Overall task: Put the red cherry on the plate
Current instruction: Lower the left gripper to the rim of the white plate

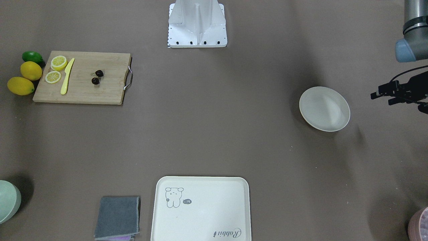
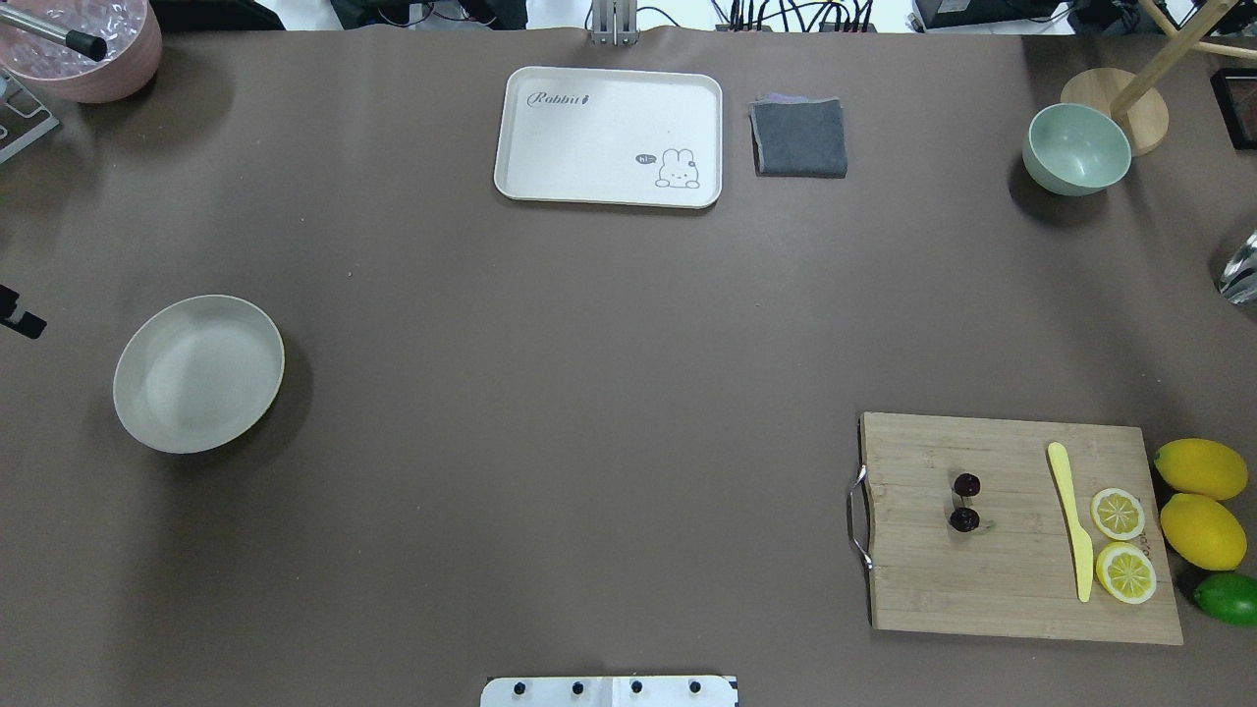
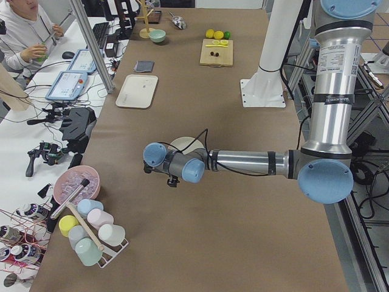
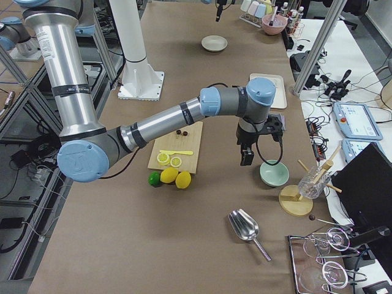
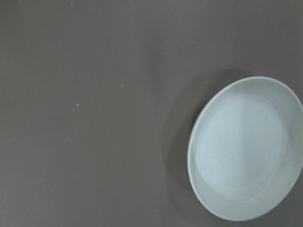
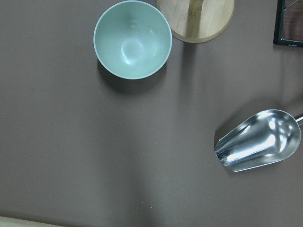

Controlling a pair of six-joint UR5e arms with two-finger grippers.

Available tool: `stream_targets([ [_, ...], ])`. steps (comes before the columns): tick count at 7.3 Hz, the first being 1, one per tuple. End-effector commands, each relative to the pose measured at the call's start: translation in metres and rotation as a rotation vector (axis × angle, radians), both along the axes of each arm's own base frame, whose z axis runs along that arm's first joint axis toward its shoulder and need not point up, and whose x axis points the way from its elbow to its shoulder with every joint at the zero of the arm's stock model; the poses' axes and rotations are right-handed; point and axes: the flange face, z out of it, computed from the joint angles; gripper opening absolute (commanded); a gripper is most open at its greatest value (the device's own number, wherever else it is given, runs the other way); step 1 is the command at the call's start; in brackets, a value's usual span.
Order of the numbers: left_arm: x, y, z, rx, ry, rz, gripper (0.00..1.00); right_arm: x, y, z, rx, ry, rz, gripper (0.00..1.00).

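The red cherry (image 2: 965, 502), a pair of dark glossy fruits, lies on a wooden cutting board (image 2: 1021, 589) at the robot's right front. Far across the table on the robot's left sits the off-white round plate (image 2: 198, 373), with nothing in it; it also fills the right of the left wrist view as plate (image 5: 246, 149). My left gripper (image 1: 391, 95) hovers just outside the plate at the table's end; it is open. My right gripper (image 4: 246, 158) hangs beside the green bowl, beyond the board, and it is open.
On the board lie a yellow knife (image 2: 1070, 520) and two lemon slices (image 2: 1120, 540); two lemons (image 2: 1203, 501) and a lime (image 2: 1228, 597) sit beside it. Cream tray (image 2: 609, 98), grey cloth (image 2: 799, 137), green bowl (image 2: 1076, 147), metal scoop (image 6: 258, 142) and pink tub (image 2: 83, 49) line the far side.
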Motion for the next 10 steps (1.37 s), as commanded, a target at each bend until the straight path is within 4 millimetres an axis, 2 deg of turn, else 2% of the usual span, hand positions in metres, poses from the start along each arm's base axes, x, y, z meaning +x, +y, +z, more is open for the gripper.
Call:
stream_targets([
  [1,0.043,-0.007,-0.009,-0.011,-0.009,-0.033,0.97,-0.003,-0.001,0.001,0.000,0.002,-0.006,1.00],
  [2,0.053,-0.016,-0.023,-0.012,-0.013,-0.045,0.97,-0.005,-0.001,0.002,-0.003,0.002,-0.009,1.00],
  [3,0.066,-0.014,-0.026,-0.010,-0.014,-0.026,0.97,-0.006,-0.001,0.003,-0.006,0.003,-0.010,1.00],
  [6,0.077,-0.014,-0.026,0.000,-0.016,-0.010,0.95,-0.007,-0.001,0.002,-0.004,0.002,-0.011,1.00],
  [8,0.074,-0.007,-0.006,0.040,0.005,-0.015,0.94,-0.007,-0.001,0.002,-0.005,0.002,-0.010,1.00],
  [10,0.073,-0.005,-0.004,0.055,-0.005,-0.034,0.89,-0.008,-0.001,0.002,-0.005,0.000,-0.012,1.00],
])
